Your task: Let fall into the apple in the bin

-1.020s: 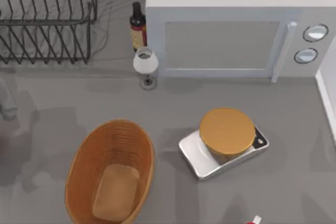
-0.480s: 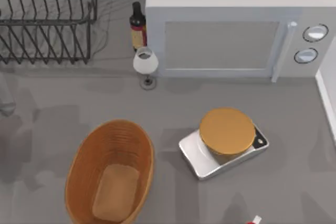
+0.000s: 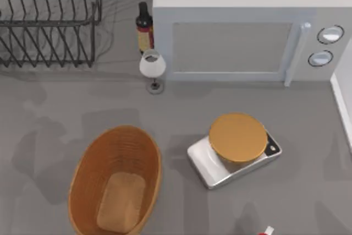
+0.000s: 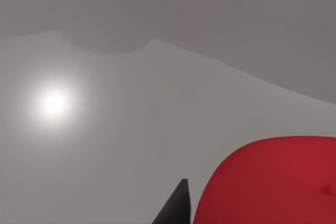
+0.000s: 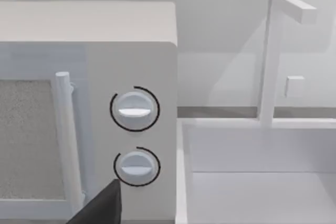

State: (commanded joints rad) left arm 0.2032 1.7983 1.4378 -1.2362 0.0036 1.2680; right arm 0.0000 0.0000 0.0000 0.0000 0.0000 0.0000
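Observation:
The apple (image 4: 268, 182) is bright red and smooth, looming close in the left wrist view above the bare grey table. My left gripper (image 4: 178, 211) is shut on it, with one dark fingertip (image 4: 176, 208) against the apple's side and the other hidden behind the fruit. The bin (image 3: 115, 182), an oval orange-brown wicker basket with a paler flat bottom, stands at the front left of the table with nothing in it. My right gripper (image 5: 102, 208) hangs off to the right, facing the microwave's two knobs (image 5: 135, 109).
A white microwave (image 3: 242, 31) fills the back right. A steel scale with an orange top (image 3: 236, 147) stands right of the basket. A dark bottle (image 3: 144, 28), a white glass (image 3: 152, 67), a wire rack (image 3: 49, 20) and a small red-and-white thing (image 3: 267, 230) are around.
The grey piece of my left arm at the top view's left edge has left the picture. Its shadow on the table has slid right, towards the basket.

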